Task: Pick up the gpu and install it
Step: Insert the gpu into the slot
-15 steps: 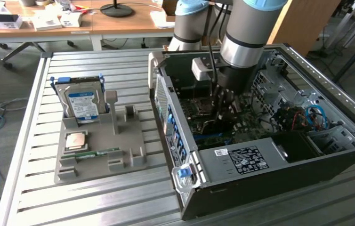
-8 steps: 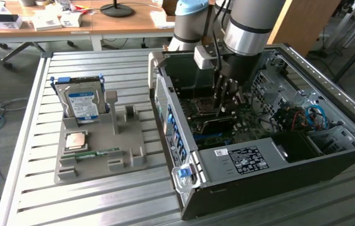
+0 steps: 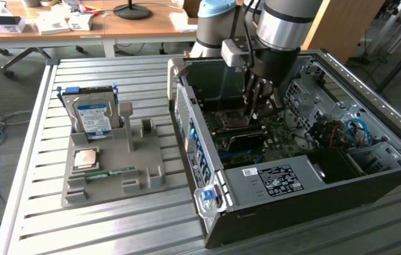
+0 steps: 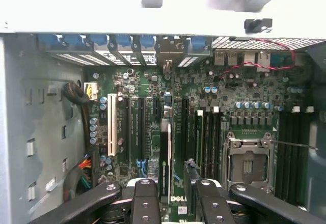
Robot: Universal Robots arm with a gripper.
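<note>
Reaching down into the open computer case (image 3: 186, 119), the gripper (image 3: 261, 109) stood over the motherboard (image 3: 275, 133). In the wrist view we found the gripper (image 4: 173, 186) with its two fingers (image 4: 145, 201) set partly apart and pinching the gpu (image 4: 165, 152) between them. The gpu was seen edge-on as a thin dark card, standing upright on its long edge and running parallel to the expansion slots (image 4: 135, 127). It lay in line with the black slots, between the white slot (image 4: 111, 124) and the CPU socket (image 4: 247, 163). We could not tell whether its lower edge had entered a slot.

In the exterior view the CPU socket (image 3: 232, 119) lay just at 8 o'clock of the fingers. The power supply (image 3: 272, 178), with its white label, lay at 6 o'clock of the gripper, against the near wall of the case.

At 9 o'clock of the case, well apart from the gripper, the grey parts tray (image 3: 143, 159) rested on the slatted metal table (image 3: 44, 212). The tray held a blue-labelled hard drive (image 3: 92, 117) standing upright, a processor chip (image 3: 87, 158) lying flat, and a green memory stick (image 3: 105, 173) at 4 o'clock of that chip.
</note>
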